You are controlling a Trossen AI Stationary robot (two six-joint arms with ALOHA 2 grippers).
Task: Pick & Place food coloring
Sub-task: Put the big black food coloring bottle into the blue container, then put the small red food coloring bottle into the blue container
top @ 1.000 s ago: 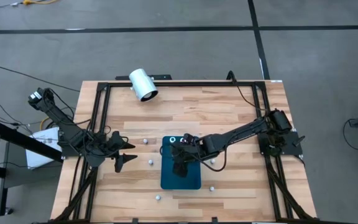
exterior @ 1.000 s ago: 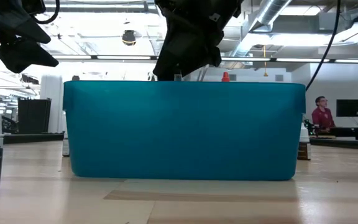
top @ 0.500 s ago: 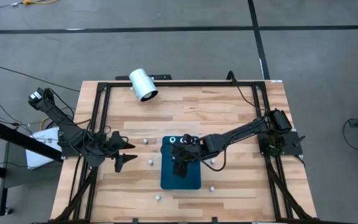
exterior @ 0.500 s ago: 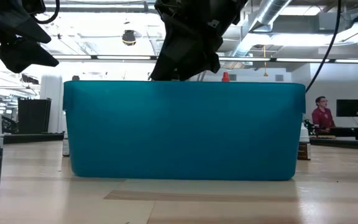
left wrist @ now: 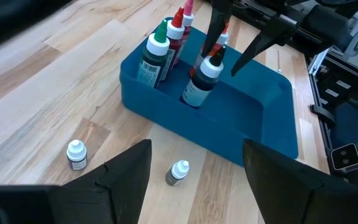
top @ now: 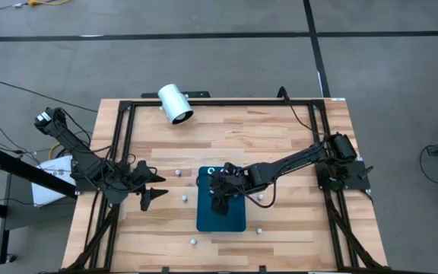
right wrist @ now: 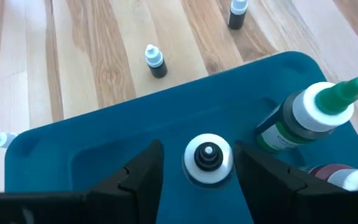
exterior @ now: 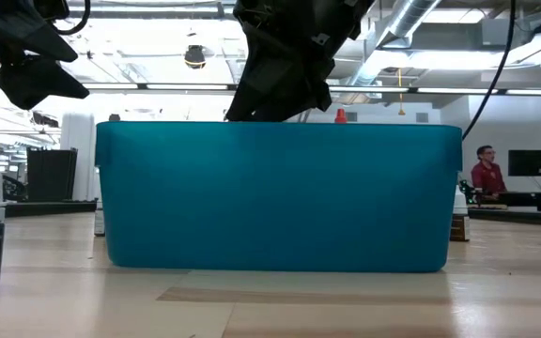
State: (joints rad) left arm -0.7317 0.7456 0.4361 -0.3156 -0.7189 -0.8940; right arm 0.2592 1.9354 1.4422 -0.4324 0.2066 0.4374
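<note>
A teal bin [top: 221, 215] stands mid-table. In it stand a green-topped bottle [left wrist: 156, 55], a red one [left wrist: 176, 32] and a dark food coloring bottle [left wrist: 199, 84] with a black-and-white cap [right wrist: 208, 158], which leans a little. My right gripper [right wrist: 197, 163] hangs over the bin, open, with one finger on either side of that cap. A gap shows at one finger [right wrist: 149, 167]. The other finger [right wrist: 253, 169] stands right beside the cap. My left gripper [top: 157, 189] waits open at the table's left. My right gripper comes at the dark bottle's cap [right wrist: 226, 163] from above, slanting down. One finger stands clear of the cap. Whether the other finger touches it, I cannot tell. The bottle stands in the bin on its own base.
Loose small bottles stand on the wood around the bin [top: 178, 173] [top: 184, 198] [top: 258, 229]. One more bottle [top: 192, 241] is near the front edge. A large white cylinder [top: 175, 103] lies at the far left. A person [exterior: 485, 174] sits in the room beyond.
In the low view, a small pale bottle top that showed just under my right gripper above the bin's rim has sunk out of sight behind the rim. My right gripper has stayed over the bin.
</note>
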